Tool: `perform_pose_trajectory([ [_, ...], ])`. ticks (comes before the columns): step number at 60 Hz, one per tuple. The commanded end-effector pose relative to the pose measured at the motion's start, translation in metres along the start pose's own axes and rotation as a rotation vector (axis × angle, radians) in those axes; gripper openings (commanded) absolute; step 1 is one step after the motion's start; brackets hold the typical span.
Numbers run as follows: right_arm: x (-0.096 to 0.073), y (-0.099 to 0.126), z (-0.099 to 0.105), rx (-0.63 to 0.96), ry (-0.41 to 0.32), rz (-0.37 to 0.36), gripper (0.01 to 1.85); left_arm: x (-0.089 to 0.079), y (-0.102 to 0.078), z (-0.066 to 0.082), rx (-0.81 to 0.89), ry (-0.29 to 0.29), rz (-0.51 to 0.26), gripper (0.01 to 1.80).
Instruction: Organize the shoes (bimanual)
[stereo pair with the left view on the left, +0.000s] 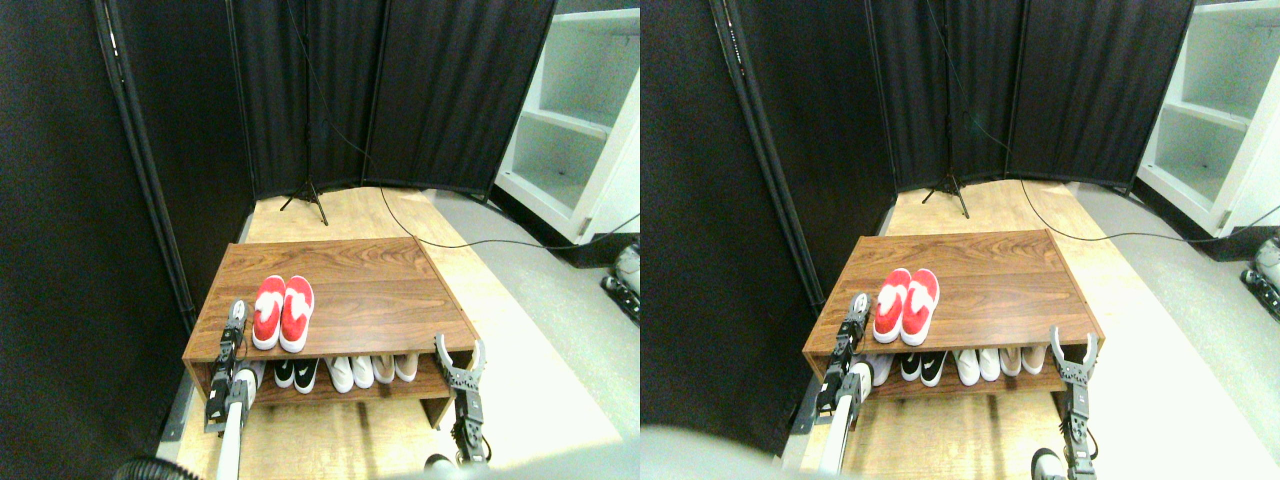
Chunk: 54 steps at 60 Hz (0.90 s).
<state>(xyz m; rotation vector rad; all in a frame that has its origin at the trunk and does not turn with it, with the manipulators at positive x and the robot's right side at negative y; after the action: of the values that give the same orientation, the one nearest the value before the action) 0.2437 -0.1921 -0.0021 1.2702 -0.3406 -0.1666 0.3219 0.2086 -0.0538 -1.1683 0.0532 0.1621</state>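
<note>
My left end effector (237, 312), opening unclear, is hovering beside the paired red shoes (282, 312); my right end effector (460, 352) is spread wide. Nudging could separate them.

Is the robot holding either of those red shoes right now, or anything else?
No, nothing is held. The red shoes sit side by side on the wooden rack. The right end effector is open and empty; the left end effector is beside the shoes, not gripping.
</note>
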Motion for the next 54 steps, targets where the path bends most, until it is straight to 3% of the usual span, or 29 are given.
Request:
perform_pose_trajectory([
  [1,0.002,0.001,-0.003,0.006,0.000,0.012,0.46,0.000,-0.005,0.015,0.021,-0.011,-0.051,0.01],
  [11,0.002,0.001,-0.003,0.010,0.009,0.014,0.48,0.002,-0.002,0.047,0.075,-0.005,-0.108,0.01],
  [14,0.002,0.000,-0.003,0.009,0.013,0.018,0.48,-0.003,-0.005,0.066,0.098,-0.020,-0.142,0.01],
  [21,0.001,0.000,-0.003,0.024,0.014,0.012,0.47,-0.017,-0.012,0.089,0.139,-0.059,-0.164,0.01],
  [27,0.001,0.000,-0.003,0.022,0.015,0.009,0.45,-0.030,-0.016,0.099,0.176,-0.059,-0.187,0.01],
  [42,-0.001,0.003,-0.005,0.048,0.030,0.008,0.43,-0.068,-0.023,0.091,0.156,-0.086,-0.205,0.01],
  [54,-0.005,0.005,-0.005,0.035,0.028,-0.004,0.44,-0.098,-0.019,0.074,0.128,-0.081,-0.231,0.01],
])
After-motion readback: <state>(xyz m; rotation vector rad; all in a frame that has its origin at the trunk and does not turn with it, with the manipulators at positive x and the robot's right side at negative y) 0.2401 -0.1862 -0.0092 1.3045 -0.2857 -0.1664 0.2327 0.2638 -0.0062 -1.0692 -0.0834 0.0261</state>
